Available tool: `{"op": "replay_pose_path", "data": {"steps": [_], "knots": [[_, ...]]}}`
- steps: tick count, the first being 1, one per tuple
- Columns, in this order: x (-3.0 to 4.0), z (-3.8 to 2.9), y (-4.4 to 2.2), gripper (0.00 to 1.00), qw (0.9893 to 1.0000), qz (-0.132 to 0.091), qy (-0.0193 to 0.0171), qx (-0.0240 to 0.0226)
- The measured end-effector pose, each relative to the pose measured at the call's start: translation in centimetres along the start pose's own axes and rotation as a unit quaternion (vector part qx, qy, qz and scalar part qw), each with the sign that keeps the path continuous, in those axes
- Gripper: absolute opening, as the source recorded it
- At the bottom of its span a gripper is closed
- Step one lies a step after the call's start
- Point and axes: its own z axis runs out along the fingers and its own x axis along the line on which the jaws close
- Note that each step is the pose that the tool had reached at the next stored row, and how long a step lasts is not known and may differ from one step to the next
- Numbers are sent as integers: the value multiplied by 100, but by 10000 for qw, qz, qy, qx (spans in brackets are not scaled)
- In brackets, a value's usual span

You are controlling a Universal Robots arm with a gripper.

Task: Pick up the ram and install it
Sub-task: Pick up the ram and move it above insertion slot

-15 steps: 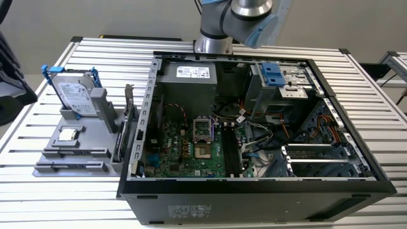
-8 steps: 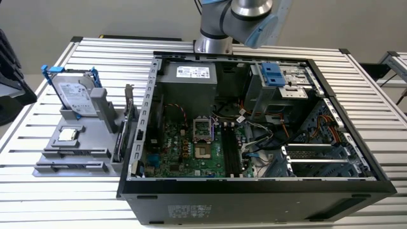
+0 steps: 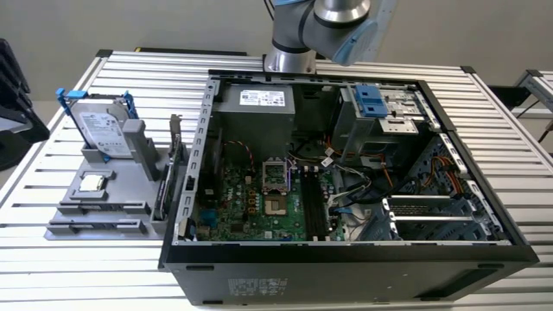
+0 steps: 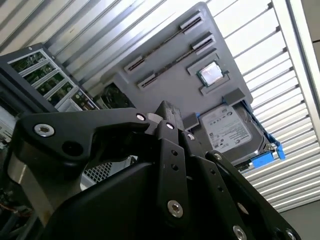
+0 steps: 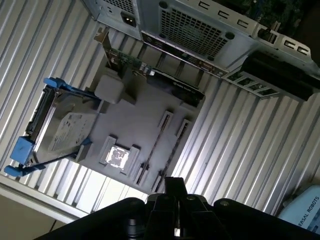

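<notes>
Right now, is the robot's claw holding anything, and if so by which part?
Nothing visible: the gripper hangs above the gray tray, where the ram lies in its slot.

Open PC case on table, grey tray w/ hard drive beside

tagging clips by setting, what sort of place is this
Probably a robotics test bench for PC assembly: an open computer case on a slatted metal table, a grey parts fixture, a robot arm.

open computer case, hard drive, grey holder
</notes>
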Motion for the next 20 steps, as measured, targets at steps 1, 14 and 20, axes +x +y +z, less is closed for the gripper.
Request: {"op": "replay_pose_path", "data": {"steps": [1, 14, 20], "knots": [[0, 0, -1, 0, 10000, 39, -2, 1], [4, -1, -9, 0, 9984, 558, -27, 9], [6, -1, -14, 0, 9968, 798, -38, 13]]}}
